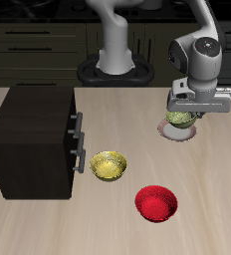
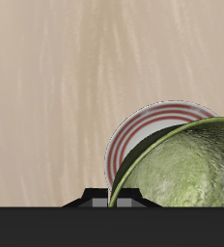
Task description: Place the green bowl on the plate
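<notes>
**A:** Green bowl [image 1: 182,121], small, round, glossy olive ceramic — where is it?

**B:** It sits under the gripper [image 1: 184,113], toward the back of the tabletop [image 1: 117,214], away from the front edge. In the exterior view most of it shows below the gripper body. In the wrist view the green bowl [image 2: 186,169] fills much of the picture, with a pale mottled inside and a thin light rim.

**A:** And the small, flat, round whitish-grey plate with the pinkish-red rim?

**B:** The plate [image 1: 169,130] lies directly under the bowl; its edge peeks out beside the bowl in the exterior view. From the wrist camera the plate [image 2: 141,128] shows as a crescent of red-ringed rim behind the bowl. Whether the bowl touches the plate or hangs just above it, I cannot tell.

**A:** The gripper's state?

**B:** It appears clamped on the bowl's rim, since a dark finger [image 2: 112,198] sits at the rim in the wrist view.

**A:** What else is on the tabletop?

**B:** A dark, boxy cabinet [image 1: 33,144] with handles stands on the far side from the plate. A round, glossy yellow bowl [image 1: 109,165] lies near the middle, and a round, glossy red bowl [image 1: 155,203] sits close to the front edge.
</notes>
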Controlling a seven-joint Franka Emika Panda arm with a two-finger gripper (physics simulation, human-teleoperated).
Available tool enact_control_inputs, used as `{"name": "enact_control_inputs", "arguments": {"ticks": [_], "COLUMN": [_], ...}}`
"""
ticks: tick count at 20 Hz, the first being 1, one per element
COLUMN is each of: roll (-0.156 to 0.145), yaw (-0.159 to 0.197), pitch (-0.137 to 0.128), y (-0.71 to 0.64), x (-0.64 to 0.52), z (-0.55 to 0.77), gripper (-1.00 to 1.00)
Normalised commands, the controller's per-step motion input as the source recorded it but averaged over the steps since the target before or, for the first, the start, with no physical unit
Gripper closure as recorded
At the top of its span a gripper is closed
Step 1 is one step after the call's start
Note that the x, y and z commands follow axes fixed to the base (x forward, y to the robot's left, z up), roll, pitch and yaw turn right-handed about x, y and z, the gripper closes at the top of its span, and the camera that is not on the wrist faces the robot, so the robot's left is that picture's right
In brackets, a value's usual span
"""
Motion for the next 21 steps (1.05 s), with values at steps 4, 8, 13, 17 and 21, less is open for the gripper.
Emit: {"name": "enact_control_inputs", "arguments": {"ticks": [4,8,13,17,21], "roll": [-0.035,-0.032,0.008,0.135,0.013], "yaw": [-0.011,0.005,-0.054,-0.022,0.012], "pitch": [0.046,0.027,0.144,0.187,-0.041], "y": [-0.11,-0.14,-0.05,0.29,0.11], "x": [0.15,0.12,0.08,-0.13,-0.07], "z": [-0.28,-0.16,-0.35,-0.29,0.22], "gripper": [1.00,1.00,-1.00,-1.00,-1.00]}}
